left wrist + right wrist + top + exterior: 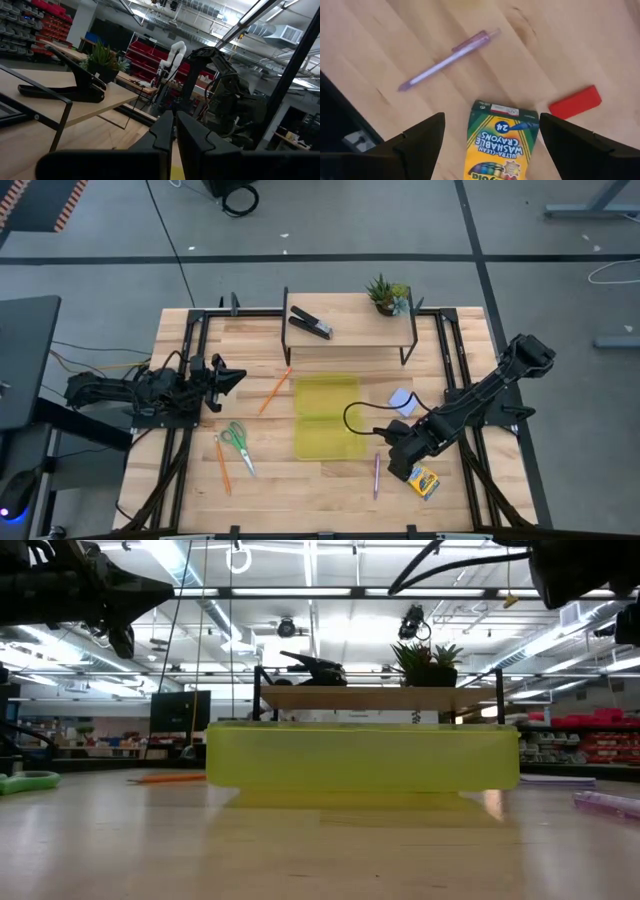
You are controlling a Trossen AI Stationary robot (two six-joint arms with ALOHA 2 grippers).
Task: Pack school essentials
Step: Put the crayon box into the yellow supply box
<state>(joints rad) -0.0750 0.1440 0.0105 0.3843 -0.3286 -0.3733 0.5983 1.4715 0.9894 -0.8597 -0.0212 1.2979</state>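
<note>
Where wooden table (330,480) ends — shelving, perhaps a warehouse

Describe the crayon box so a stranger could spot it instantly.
Start at the yellow tray mid-table, then look toward the table's front right, under the open right hand. The crayon box lies flat there: yellow-green and printed, unlike the slim purple pen and plain red eraser beside it.

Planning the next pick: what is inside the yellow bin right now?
In the high view the yellow bin shows nothing inside, only its translucent floor and middle divider. The low view shows just its side wall, so that view confirms nothing.
</note>
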